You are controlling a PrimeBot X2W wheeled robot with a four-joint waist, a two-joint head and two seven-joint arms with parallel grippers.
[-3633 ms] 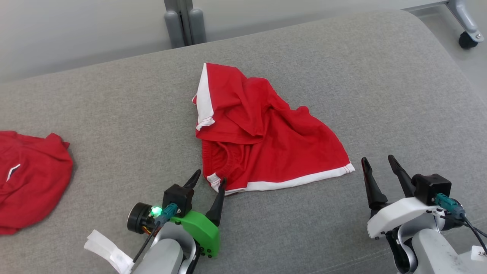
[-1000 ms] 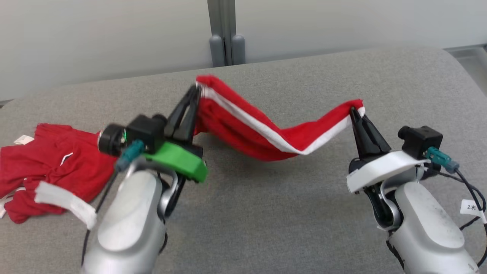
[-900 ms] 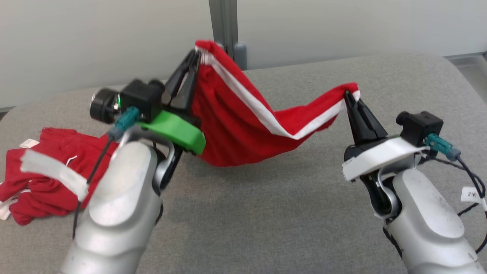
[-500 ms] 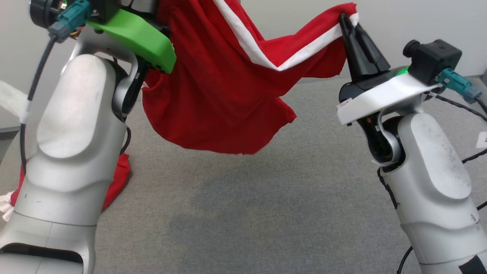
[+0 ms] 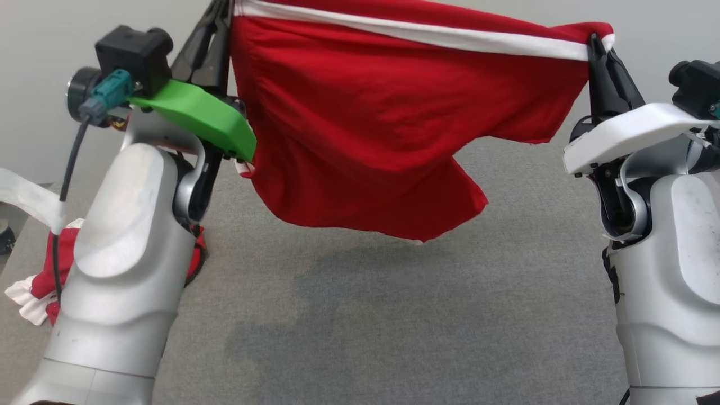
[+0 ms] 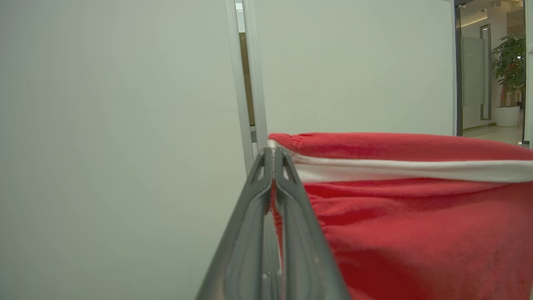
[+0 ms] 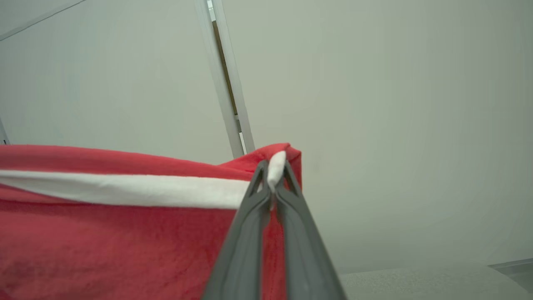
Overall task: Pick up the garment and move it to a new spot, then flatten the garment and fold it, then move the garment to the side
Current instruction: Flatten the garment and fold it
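Note that in the head view the left gripper [image 5: 218, 17] runs off the top edge, so its tips are cut off there. Your left wrist view settles the matter: the jaws are pinched tight on the white-striped hem of the red garment [image 5: 388, 118]. The right gripper [image 5: 594, 44] is likewise clamped on the opposite hem corner, seen close-up in the right wrist view. The garment hangs stretched between them, clear of the grey surface [image 5: 360, 326]. The left forearm [image 5: 124, 253] hides most of a second red garment [image 5: 39, 281]. A potted plant [image 6: 508, 58] appears in the left wrist view.
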